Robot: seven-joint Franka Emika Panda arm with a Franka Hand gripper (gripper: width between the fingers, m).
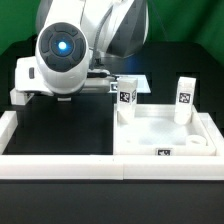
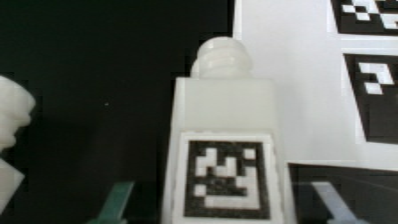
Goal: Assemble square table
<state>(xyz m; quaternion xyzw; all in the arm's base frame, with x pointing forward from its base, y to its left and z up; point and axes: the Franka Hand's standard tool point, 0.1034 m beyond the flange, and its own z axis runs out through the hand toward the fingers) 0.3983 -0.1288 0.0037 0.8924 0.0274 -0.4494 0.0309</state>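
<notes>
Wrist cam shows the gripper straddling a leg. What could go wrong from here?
1. The gripper is closed on the leg; an uneven grip could twist it.
2. A rounded white part sits close beside that leg; the gripper might clip it when moving off.

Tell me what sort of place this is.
Probably a robotics lab bench: a black work surface fenced by white border walls, tagged legs standing in the tabletop, a marker board.
</notes>
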